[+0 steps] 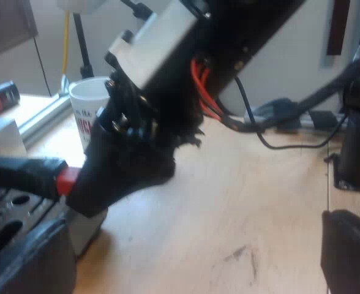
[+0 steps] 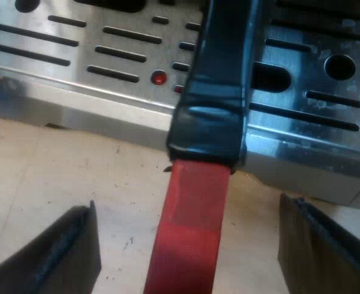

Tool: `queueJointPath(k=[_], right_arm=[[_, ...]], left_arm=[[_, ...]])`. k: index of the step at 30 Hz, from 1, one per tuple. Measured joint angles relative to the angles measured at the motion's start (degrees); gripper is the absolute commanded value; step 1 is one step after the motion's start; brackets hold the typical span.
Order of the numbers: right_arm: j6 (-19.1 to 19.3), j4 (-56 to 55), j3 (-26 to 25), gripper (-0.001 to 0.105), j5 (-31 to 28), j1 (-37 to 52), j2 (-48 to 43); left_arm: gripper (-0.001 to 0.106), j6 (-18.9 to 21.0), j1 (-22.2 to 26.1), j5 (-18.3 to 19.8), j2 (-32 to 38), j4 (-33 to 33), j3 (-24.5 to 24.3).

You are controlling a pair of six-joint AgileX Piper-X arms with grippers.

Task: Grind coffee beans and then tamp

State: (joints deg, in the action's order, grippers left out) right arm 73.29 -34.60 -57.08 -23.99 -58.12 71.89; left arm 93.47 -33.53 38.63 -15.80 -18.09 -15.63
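The holder's dark handle (image 2: 220,79) reaches out over the espresso machine's slotted metal drip tray (image 2: 106,49), and its red end (image 2: 192,233) hangs past the tray's edge above the wooden table. My right gripper (image 2: 187,205) is open, one black finger on each side of the red end with wide gaps. In the left wrist view the right arm's gripper (image 1: 106,177) comes down onto the handle's (image 1: 18,171) red end (image 1: 67,181) by the tray (image 1: 8,211). My left gripper (image 1: 189,223) is open over bare table, holding nothing.
A white mug (image 1: 85,113) with red print stands on the table behind the right arm. Black cables (image 1: 272,131) lie near the wall. A black base (image 1: 357,150) stands at the table's edge. A small black and red item (image 1: 2,95) sits farther off.
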Motion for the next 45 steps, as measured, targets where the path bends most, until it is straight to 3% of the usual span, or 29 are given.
queueJointPath(k=[4,11,14,21,23,31,35,36,45], right_arm=[[0.00,1.24,0.00,0.064,4.33,2.16,1.95],[0.00,2.69,0.00,0.064,6.66,4.82,5.12],[0.00,2.69,0.00,0.064,7.39,5.65,5.76],[0.91,4.00,0.00,0.063,7.54,5.89,5.90],[0.92,4.23,0.00,0.058,7.50,5.89,5.90],[0.98,4.38,0.00,0.022,9.09,5.89,5.90],[0.33,3.07,0.00,0.012,8.44,6.02,5.90],[0.20,2.52,0.00,0.002,8.11,6.07,5.90],[-0.25,2.03,-0.15,0.000,8.28,5.40,5.12]], left_arm=[[0.082,0.00,0.00,-0.14,0.00,-1.51,0.00],[0.082,0.00,0.00,-1.32,0.00,-1.50,0.00],[0.082,0.00,0.00,-3.91,0.00,-1.50,0.00],[0.082,0.00,0.00,-4.01,0.00,-1.50,0.00],[0.082,0.00,0.00,-4.01,0.00,-1.50,0.00],[0.082,0.00,0.00,-4.01,0.00,-1.50,0.00],[0.082,0.00,0.00,-4.01,0.00,-1.50,0.00],[0.082,0.00,0.00,-4.01,0.00,-1.50,0.00],[0.082,0.00,0.00,-4.26,0.00,-1.50,0.00]])
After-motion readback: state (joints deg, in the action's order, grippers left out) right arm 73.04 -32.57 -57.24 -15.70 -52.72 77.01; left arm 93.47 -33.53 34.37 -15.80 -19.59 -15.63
